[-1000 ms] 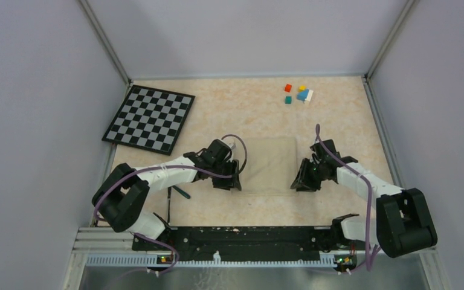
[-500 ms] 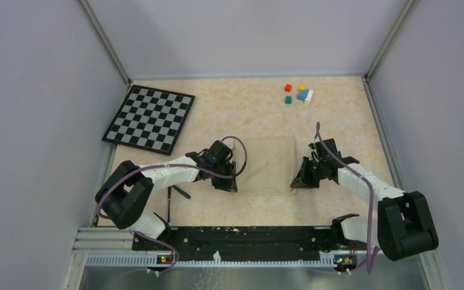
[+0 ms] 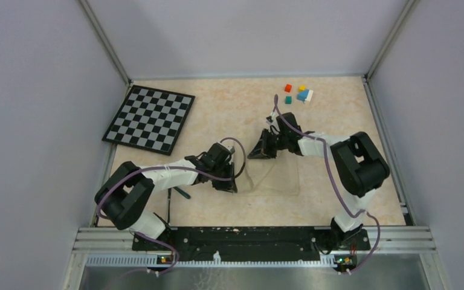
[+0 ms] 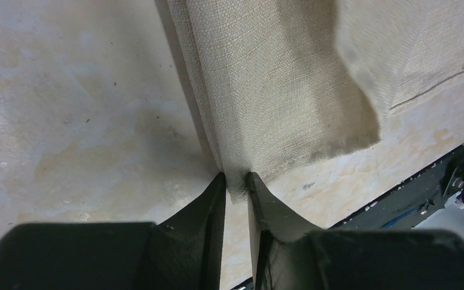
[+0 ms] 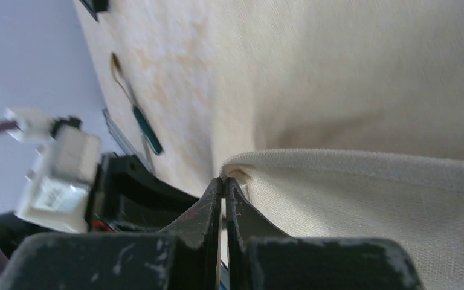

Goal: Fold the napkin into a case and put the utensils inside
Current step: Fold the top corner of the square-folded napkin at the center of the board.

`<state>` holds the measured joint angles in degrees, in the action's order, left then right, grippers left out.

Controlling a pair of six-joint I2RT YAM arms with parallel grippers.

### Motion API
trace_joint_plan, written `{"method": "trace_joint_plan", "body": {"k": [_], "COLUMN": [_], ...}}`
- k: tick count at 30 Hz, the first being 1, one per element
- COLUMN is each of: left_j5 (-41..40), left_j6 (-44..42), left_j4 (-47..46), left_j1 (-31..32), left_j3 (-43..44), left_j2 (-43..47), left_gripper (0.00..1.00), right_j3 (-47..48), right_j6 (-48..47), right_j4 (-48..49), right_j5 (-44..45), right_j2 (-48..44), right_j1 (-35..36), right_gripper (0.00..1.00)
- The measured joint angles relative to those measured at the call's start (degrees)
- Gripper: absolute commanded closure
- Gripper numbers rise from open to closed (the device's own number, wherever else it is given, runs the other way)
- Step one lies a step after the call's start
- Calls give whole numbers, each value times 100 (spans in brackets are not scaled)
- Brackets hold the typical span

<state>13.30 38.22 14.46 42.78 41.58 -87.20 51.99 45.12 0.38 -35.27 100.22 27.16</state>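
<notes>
"Top external view first: where does the napkin lie?"

"Mid-table, between the two arms. Its 3 o'clock half lies flat. The rest rises off the table towards 11 o'clock, where the right gripper holds it up."

"What does that gripper have?"

"In the right wrist view its jaws are pressed together on a rounded fold of cloth, with the fabric draping away beneath. I cannot tell which corner or edge that fold is."

"And the left gripper?"

"It sits at the napkin's 8 o'clock corner. In the left wrist view the fingers are narrow, nipping the cloth's edge right at the tips, low against the table."

"So which step is this?"

"I judge it an early fold of the case. One side is pinned, the other is lifted to be laid across, and no narrow strip has formed."

"What does the next move call for?"

"The right gripper should probably lower its fold onto the flat part, edges lined up, while the left keeps its corner from sliding. The cloth is thin, so a slack pull would likely wrinkle it."

"And the utensils?"

"On the table at 8 o'clock of the napkin, just beyond the left arm, with the teal handle showing. They are not yet needed. A checkerboard lies at 10 o'clock and cubes at 1 o'clock, both well apart."
</notes>
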Motion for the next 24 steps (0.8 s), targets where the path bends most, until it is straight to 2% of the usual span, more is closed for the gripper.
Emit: {"method": "trace_joint_plan", "body": {"k": [3,5,9,24], "left_j5": [9,31,59,-70], "left_j6": [61,101,245,348], "left_j4": [-131,-203,-433,-404], "left_j1": [0,0,2,7], "left_j3": [-96,-149,-398,-603], "left_j2": [57,85,293,520], "left_gripper": [74,69,68,77], "right_j3": [393,442,866,1436], "right_j6": [157,140,44,166], "right_j4": [310,238,-11,192], "right_j5": [-114,-79,-120,-181], "right_j2": [400,376,452,1270], "right_j1": [4,2,17,120], "right_gripper": [100,100,100,100]}}
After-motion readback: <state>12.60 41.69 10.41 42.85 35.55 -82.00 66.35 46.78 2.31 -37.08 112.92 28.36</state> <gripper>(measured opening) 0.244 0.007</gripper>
